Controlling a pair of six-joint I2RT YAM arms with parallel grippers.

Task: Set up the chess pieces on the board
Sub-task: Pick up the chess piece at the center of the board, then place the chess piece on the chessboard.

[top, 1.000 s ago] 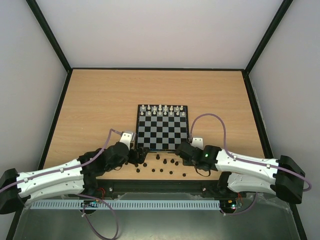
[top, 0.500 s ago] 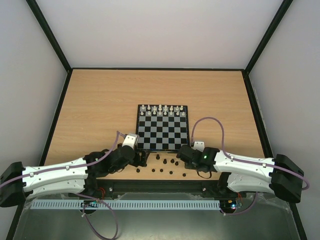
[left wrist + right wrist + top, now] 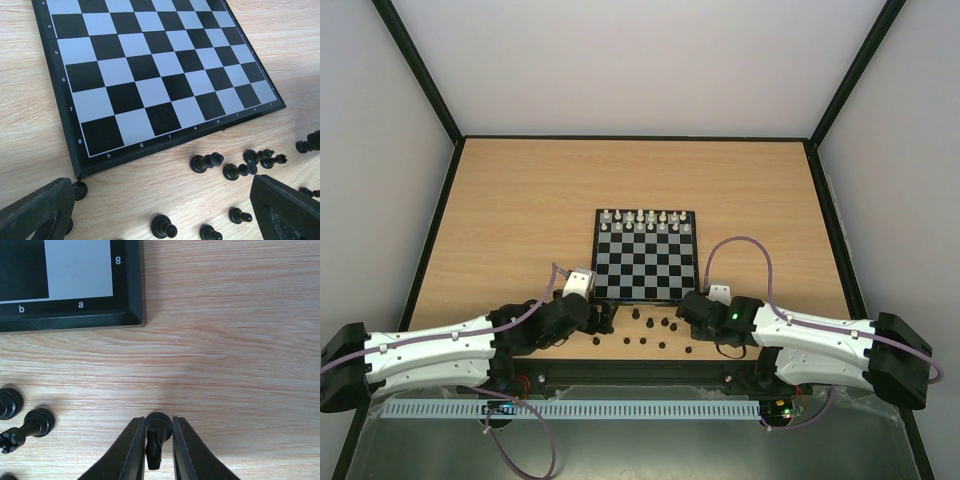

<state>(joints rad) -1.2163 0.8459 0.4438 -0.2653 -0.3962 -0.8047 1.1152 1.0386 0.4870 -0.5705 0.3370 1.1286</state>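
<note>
The board (image 3: 645, 270) lies mid-table with its near rows bare; white pieces (image 3: 645, 220) fill its two far rows. Several tiny black chess pieces (image 3: 655, 330) lie scattered on the wood in front of the board's near edge. My right gripper (image 3: 158, 422) is shut on one black piece (image 3: 158, 430), low over the wood, just off the board's near right corner (image 3: 132, 315). My left gripper (image 3: 161, 182) is open and empty over loose black pieces (image 3: 163, 227) by the board's near left corner (image 3: 75, 167). No piece lies on its side.
Two more black pieces (image 3: 35, 424) lie left of the right gripper. One piece (image 3: 79, 190) sits against the board's corner by my left finger. Pale walls (image 3: 440, 210) border the table. Purple cables (image 3: 740, 245) loop over both arms.
My left gripper has moved slightly right and back by the board's near left corner. My right gripper has drawn slightly back toward its base, still shut on the piece.
</note>
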